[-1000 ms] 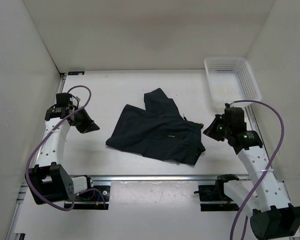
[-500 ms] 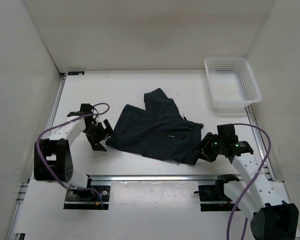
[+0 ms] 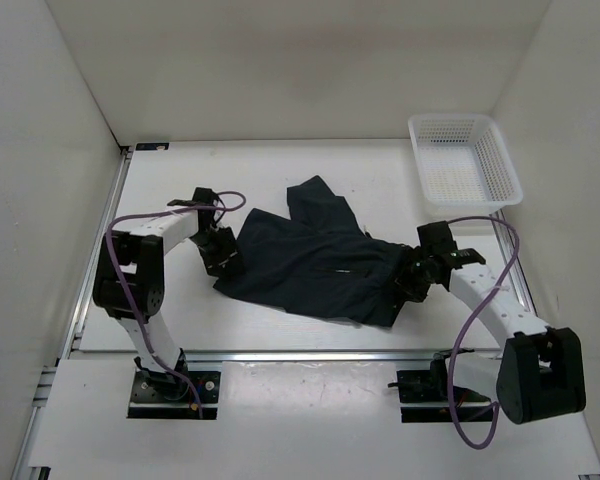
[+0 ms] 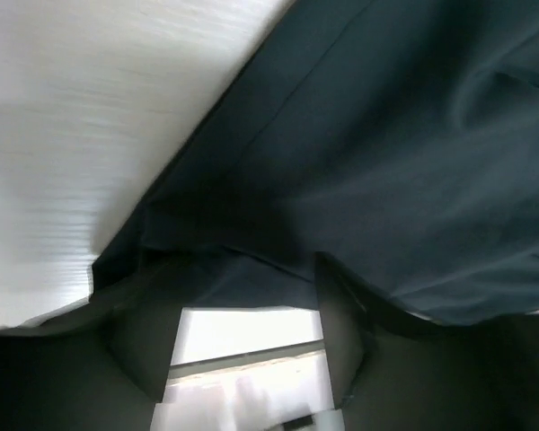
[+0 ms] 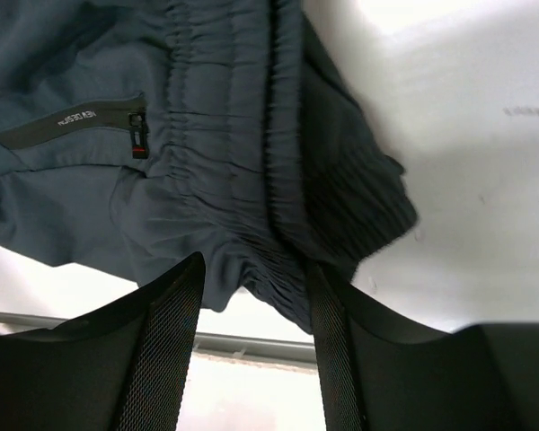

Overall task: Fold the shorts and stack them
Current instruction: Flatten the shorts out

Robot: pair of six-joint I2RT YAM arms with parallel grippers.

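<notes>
Lying rumpled at the middle of the table, the one pair of shorts sits between our two hands. Our left hand is spread wide over the left edge, and our right hand is spread wide astride the gathered waistband. We judge this lets us pinch opposite ends and flatten the cloth. One white basket stands far right.

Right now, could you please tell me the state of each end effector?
Left end effector: open, at the edge of the shorts, nothing gripped.
Right end effector: open, straddling the waistband, not closed on it.
</notes>
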